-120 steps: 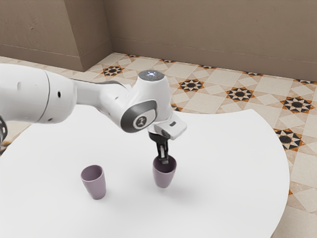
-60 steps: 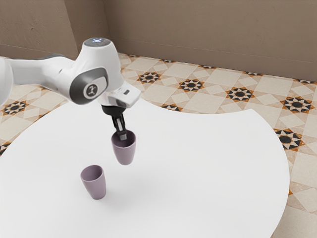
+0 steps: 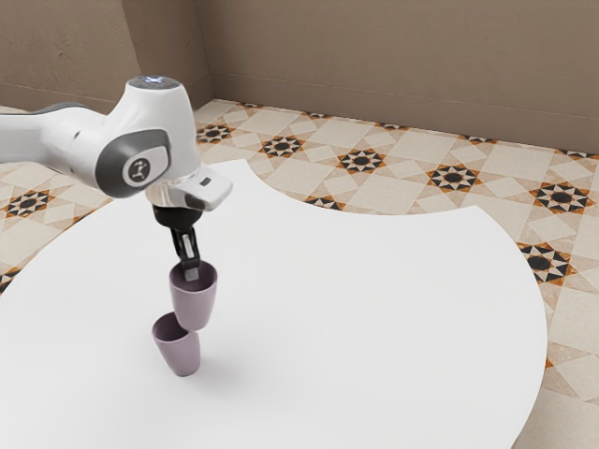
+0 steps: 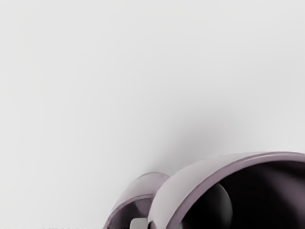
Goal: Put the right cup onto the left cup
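One held cup [image 3: 195,306], in the air, wall pinched by claw [image 3: 191,272], off-centre from standing cup [image 3: 182,355]. Line it up over that lower rim first, keep it upright, lower slowly; let go only once it's seated.

Upper cup [image 3: 194,307]: dusty mauve, plain; int. near-blk w/ plum tint in wrist view, rim dk. mauve.
Lower cup [image 3: 181,355]: same mauve, plain; int. dk. plum.
Gripper [image 3: 191,271]: blk, lt. gry pads.
Arm [image 3: 176,122]: gloss wht; dk. gry joint band, wht disc w/ dk. mark; dk. gry cap w/ sm. blue lt.
Table [image 3: 374,309]: plain wht, soft gry shadow.
Floor [image 3: 412,143]: cream/beige geom. tile, star motifs in blk, orange-brn & cream.
Wall [image 3: 374,56]: taupe-brn, plain.
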Action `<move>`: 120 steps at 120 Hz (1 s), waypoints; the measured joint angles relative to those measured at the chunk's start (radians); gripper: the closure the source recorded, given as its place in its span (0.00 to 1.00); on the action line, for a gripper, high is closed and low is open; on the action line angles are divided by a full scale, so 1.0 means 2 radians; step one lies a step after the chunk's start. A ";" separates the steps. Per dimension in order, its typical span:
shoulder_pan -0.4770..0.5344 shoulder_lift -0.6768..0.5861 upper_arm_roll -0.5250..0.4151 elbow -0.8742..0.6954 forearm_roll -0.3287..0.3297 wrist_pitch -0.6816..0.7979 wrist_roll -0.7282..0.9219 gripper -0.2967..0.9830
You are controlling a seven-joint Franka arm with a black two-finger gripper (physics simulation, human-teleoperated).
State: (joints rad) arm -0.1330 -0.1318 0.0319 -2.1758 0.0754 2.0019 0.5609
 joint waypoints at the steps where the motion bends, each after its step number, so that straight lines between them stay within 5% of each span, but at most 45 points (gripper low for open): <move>1: 0.000 -0.001 0.000 -0.001 0.000 -0.001 0.000 0.85; 120: 0.018 0.009 0.015 0.015 0.036 -0.068 -0.009 0.85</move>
State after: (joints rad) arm -0.0971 -0.1144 0.0625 -2.1466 0.1478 1.8659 0.5428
